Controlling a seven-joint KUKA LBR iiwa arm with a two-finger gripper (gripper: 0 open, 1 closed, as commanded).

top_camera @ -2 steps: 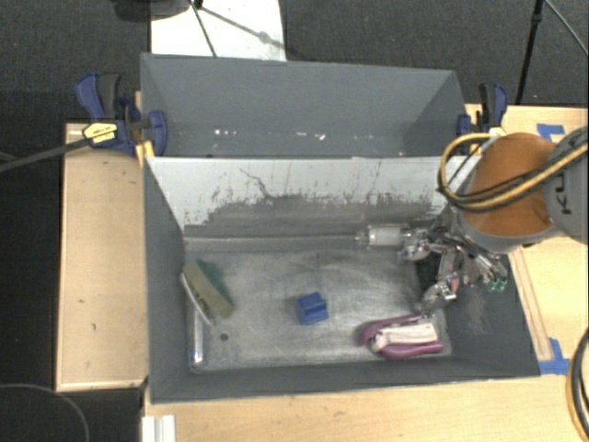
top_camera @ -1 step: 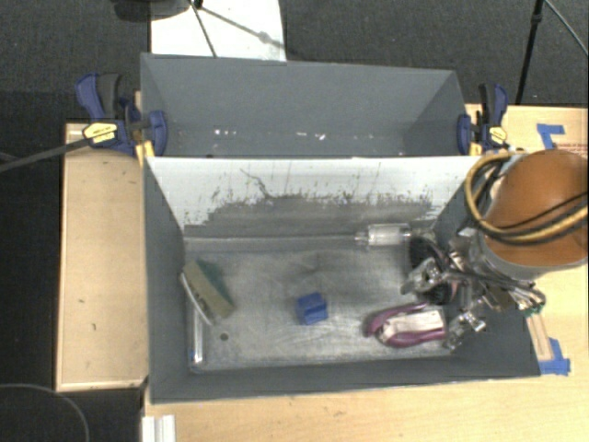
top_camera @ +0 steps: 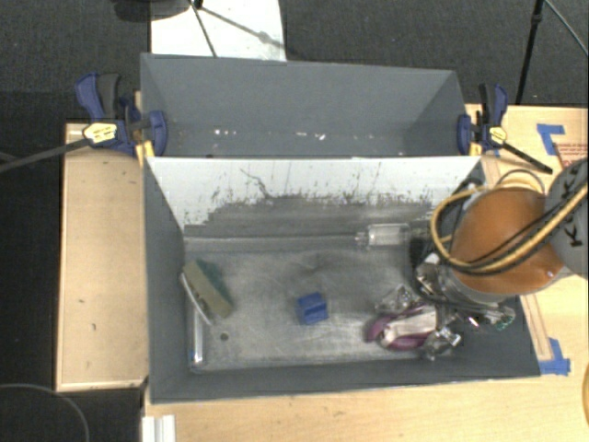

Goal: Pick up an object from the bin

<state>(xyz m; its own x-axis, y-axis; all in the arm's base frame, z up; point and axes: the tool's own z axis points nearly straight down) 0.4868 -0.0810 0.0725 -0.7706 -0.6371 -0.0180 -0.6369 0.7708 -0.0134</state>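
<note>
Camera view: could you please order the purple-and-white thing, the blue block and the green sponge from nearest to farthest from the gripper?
1. Purple-and-white thing, right beside the gripper, front right of the bin.
2. Blue block, mid-floor.
3. Green sponge, by the wall at the view's left.

We can read only a little: dark capital letters on the pale link of the arm (top_camera: pixel 572 212), where it comes in over the right end of the bin (top_camera: pixel 304 99). The first looks like a K, and the rest is cut off at the edge, so we may be misreading it
</note>
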